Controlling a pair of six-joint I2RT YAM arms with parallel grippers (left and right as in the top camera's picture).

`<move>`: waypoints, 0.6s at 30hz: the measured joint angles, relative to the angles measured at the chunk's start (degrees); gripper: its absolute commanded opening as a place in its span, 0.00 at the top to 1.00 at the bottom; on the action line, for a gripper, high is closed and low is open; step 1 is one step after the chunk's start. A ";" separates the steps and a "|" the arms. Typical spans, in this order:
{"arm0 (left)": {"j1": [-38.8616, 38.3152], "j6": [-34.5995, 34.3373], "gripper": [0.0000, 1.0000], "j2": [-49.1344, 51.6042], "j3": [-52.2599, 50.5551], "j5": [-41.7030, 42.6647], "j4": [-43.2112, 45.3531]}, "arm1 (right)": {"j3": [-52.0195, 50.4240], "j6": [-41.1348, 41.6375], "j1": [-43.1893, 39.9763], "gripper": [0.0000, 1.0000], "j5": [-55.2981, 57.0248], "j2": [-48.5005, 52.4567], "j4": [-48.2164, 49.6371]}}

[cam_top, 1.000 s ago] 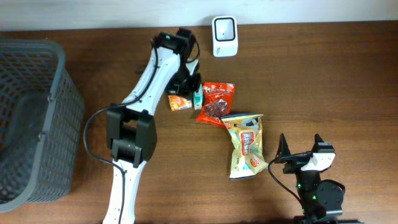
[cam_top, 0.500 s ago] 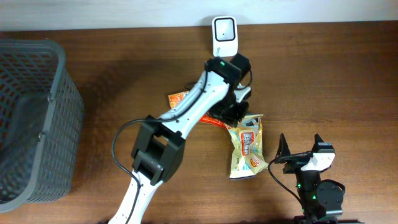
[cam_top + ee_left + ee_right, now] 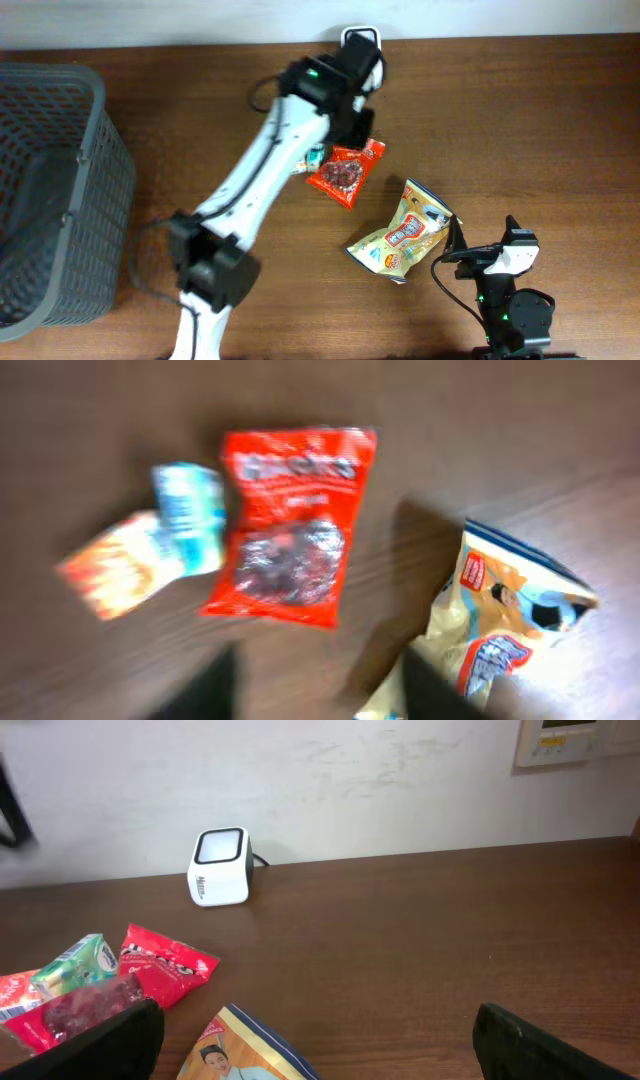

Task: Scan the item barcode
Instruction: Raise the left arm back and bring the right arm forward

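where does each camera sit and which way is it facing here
Overhead: above the table, looking straight down; left arm and right gripper show.
Left wrist: over the table, looking down at the red packet; own blurred fingers at bottom.
Right wrist: low, facing the wall and scanner; own fingers in bottom corners.
Shared: all three see the red packet and yellow bag.

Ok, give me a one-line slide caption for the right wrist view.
Barcode scanner by the wall; red snack packet, green packet and yellow chip bag lie nearer the camera.
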 measured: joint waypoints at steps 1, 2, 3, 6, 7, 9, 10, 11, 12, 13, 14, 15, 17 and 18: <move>1.53 -0.02 0.01 -2.58 0.83 -1.77 -1.62 | 0.00 -0.02 0.00 0.02 0.02 0.02 0.00; 4.09 -0.22 0.01 -3.78 1.11 -3.17 -3.61 | -0.02 -0.02 0.00 0.02 0.00 0.00 0.00; 8.26 -0.22 0.01 -3.69 0.81 -4.33 -5.40 | 0.00 0.02 0.00 0.02 0.00 0.00 0.00; 18.23 -0.22 0.01 -3.56 -0.20 -5.64 -6.12 | -0.02 0.02 0.00 0.02 0.00 0.00 0.00; 20.22 -0.22 0.01 -3.56 -0.48 -5.84 -5.77 | 0.00 0.02 0.00 0.02 0.00 0.00 0.17; 22.75 -0.22 0.01 -3.56 -1.99 -5.88 -4.96 | -0.17 3.96 0.02 0.02 -2.25 -0.04 5.75; 22.88 -0.22 0.01 -3.52 -2.99 -5.86 -4.35 | -0.13 9.51 0.02 0.02 -7.61 0.07 10.54; 22.86 -0.22 0.01 -3.37 -3.69 -5.84 -4.24 | -0.17 14.99 0.00 0.02 -12.04 0.11 16.96; 22.82 -0.22 0.01 -3.21 -3.93 -5.86 -4.04 | -0.09 17.44 0.00 0.02 -14.38 0.00 23.10; 22.84 -0.22 0.01 -3.15 -3.93 -5.86 -3.96 | -0.22 19.34 0.00 0.02 -16.00 0.00 28.48; 22.84 -0.22 0.01 -3.13 -3.98 -5.86 -3.93 | 0.00 20.81 0.02 0.01 -16.68 -0.02 36.70; 22.82 -0.22 0.01 -3.13 -3.98 -5.86 -3.82 | 0.79 20.55 0.02 0.01 -16.57 -0.09 38.64; 22.82 -0.22 0.01 -3.04 -4.04 -5.86 -3.56 | 12.35 14.49 0.00 0.02 -16.57 2.34 24.17; 22.82 -0.22 0.01 -2.93 -4.11 -5.86 -3.34 | 21.22 10.43 0.00 0.02 -16.65 5.33 10.25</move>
